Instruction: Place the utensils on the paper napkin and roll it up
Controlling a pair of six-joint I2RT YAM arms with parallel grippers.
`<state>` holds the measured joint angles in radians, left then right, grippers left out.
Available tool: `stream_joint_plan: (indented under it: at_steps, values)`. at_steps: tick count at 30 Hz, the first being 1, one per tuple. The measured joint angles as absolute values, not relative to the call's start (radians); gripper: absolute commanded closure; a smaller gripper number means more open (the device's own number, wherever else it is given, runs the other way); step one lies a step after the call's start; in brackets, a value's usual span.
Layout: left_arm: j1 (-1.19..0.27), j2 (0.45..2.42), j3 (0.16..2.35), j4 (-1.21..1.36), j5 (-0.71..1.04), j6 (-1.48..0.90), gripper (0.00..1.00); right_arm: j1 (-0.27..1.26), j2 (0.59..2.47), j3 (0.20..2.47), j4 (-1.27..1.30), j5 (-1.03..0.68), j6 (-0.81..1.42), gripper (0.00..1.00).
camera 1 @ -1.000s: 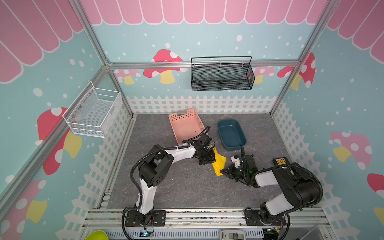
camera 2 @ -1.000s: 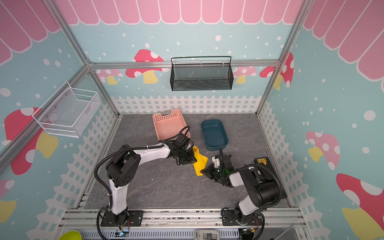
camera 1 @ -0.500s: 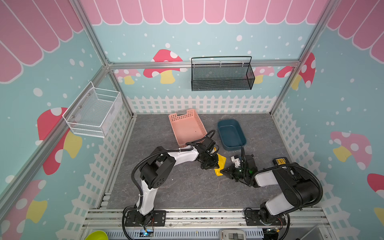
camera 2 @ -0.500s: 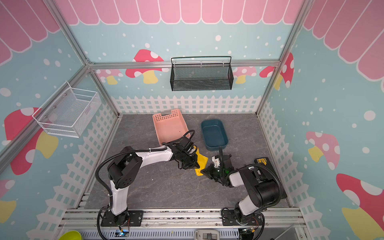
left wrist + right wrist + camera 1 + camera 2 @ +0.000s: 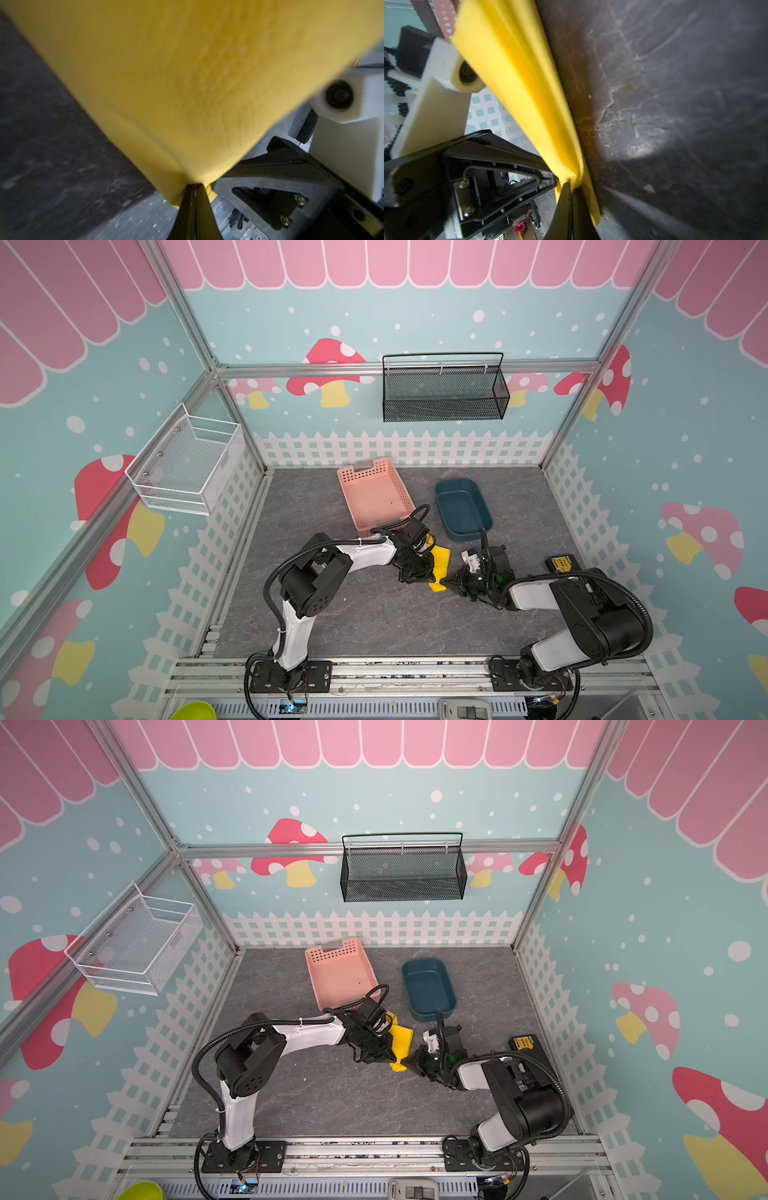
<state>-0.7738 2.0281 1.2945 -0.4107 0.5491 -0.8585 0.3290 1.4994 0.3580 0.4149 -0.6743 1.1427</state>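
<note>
Left gripper point(image 5: 195, 188) and right gripper point(image 5: 572, 188) pinching paper napkin point(image 5: 439, 562), pink basket point(image 5: 368, 472) and blue tub point(image 5: 469, 534) behind

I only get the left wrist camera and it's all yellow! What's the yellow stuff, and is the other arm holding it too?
Observer: That's the paper napkin. The right wrist view shows the right gripper shut on a fold of it.
Operator: Where are the spoon and fork?
Observer: No utensils show in any view. The pink basket and the blue tray behind the napkin both look empty.
Operator: Is anything else on the table?
Observer: Yes, a small black-and-yellow box lies beside the right arm.
</note>
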Motion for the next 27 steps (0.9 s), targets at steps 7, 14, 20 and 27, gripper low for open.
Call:
stream_joint_plan:
  at_steps: [7, 14, 20, 27]
  values:
    - [-0.774, 2.031, 1.295, -0.414, 0.55, -0.847, 0.93, 0.331, 1.468, 0.411, 0.286, -0.643, 1.074, 1.0]
    - [-0.775, 2.031, 1.295, -0.414, 0.551, -0.847, 0.92, 0.335, 1.489, 0.413, 0.248, -0.601, 1.008, 1.0]
    - [-0.774, 2.031, 1.309, -0.438, 0.548, -0.841, 0.89, 0.335, 1.512, 0.42, 0.265, -0.611, 0.979, 1.0]
    - [-0.773, 2.036, 1.396, -0.511, 0.519, -0.831, 0.88, 0.334, 1.512, 0.42, 0.266, -0.613, 0.972, 1.0]
